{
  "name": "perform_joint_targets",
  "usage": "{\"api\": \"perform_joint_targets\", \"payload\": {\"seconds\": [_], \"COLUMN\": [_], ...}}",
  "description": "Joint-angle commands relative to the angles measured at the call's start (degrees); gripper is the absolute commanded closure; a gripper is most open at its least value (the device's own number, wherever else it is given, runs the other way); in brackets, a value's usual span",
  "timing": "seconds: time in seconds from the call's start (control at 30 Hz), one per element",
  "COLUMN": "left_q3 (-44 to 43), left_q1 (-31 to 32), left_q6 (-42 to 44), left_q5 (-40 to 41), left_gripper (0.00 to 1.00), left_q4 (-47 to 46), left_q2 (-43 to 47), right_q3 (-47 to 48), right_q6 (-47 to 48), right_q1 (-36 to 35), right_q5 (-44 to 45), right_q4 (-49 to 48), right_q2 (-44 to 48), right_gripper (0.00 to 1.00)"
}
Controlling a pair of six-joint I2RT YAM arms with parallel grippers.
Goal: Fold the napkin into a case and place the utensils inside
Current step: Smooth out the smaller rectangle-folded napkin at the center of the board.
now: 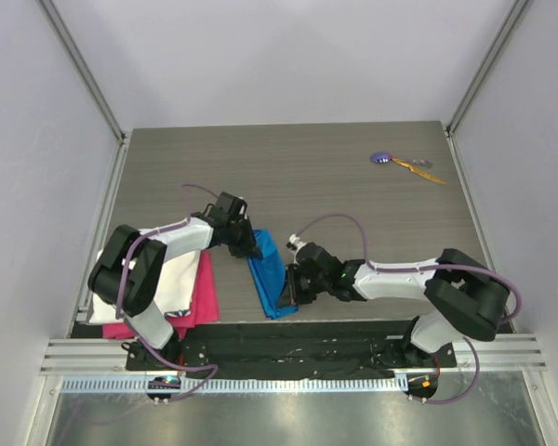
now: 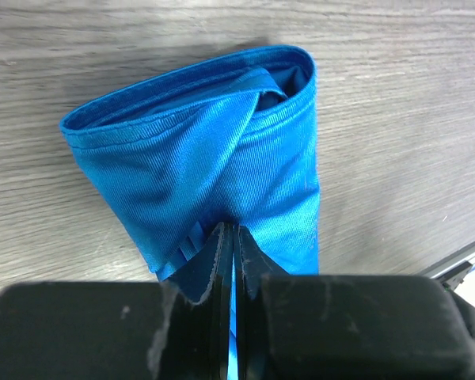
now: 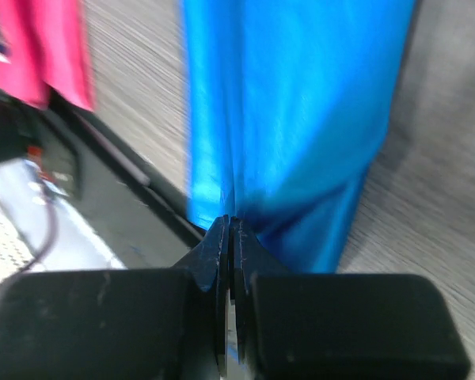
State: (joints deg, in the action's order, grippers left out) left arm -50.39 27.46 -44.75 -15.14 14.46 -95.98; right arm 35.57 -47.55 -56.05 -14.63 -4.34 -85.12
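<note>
The blue napkin [image 1: 270, 269] lies folded into a narrow long strip near the table's front middle. My left gripper [image 1: 251, 249] is shut on its far end; in the left wrist view the cloth [image 2: 222, 150] bunches into the closed tips [image 2: 233, 231]. My right gripper [image 1: 293, 290] is shut on its near end; the right wrist view shows the blue cloth [image 3: 293, 119] pinched at the tips [image 3: 231, 226]. The utensils lie at the far right: a purple-headed one [image 1: 382, 158] and an orange-yellow one [image 1: 420, 169] with a silvery tip.
A white cloth [image 1: 172, 279] on a pink cloth [image 1: 203, 295] lies at the front left, beside the napkin. The pink cloth also shows in the right wrist view [image 3: 51, 47]. The table's front edge and rail [image 1: 288, 358] run just below the napkin.
</note>
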Motion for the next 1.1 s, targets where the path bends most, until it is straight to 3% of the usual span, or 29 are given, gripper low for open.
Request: {"api": "perform_joint_targets", "payload": {"seconds": [0.0,0.3,0.4,0.47,0.67,0.87,1.07], "left_q3": [-0.1,-0.9,-1.3,-1.6,-2.3,0.6,0.9], "left_q1": [-1.2,-1.2,-1.7,-2.7,-7.2,-13.3,-16.5], "left_q6": [1.7,0.7,-0.3,-1.4,-2.9,-4.9,-3.2], "left_q5": [4.8,2.0,0.6,-0.3,1.7,8.1,8.5], "left_gripper": [0.94,0.93,0.85,0.74,0.62,0.59,0.57], "left_q4": [2.8,3.4,3.3,3.3,8.9,16.3,21.1], "left_q2": [0.8,4.2,6.9,9.3,16.9,29.6,36.8], "right_q3": [-0.3,12.6,17.6,21.5,28.9,36.0,39.3], "right_q6": [-1.1,8.7,12.4,14.8,17.3,19.2,19.9], "right_q1": [-1.7,-1.8,-1.7,-1.8,-1.9,-3.0,-4.2], "right_q5": [2.2,9.6,12.2,14.4,17.7,21.3,23.2], "right_q4": [-3.6,16.5,21.6,25.5,27.9,31.1,32.2], "right_q2": [-3.0,2.1,0.4,-1.5,-8.8,-16.6,-21.4], "right_gripper": [0.97,0.92,0.83,0.77,0.58,0.52,0.48]}}
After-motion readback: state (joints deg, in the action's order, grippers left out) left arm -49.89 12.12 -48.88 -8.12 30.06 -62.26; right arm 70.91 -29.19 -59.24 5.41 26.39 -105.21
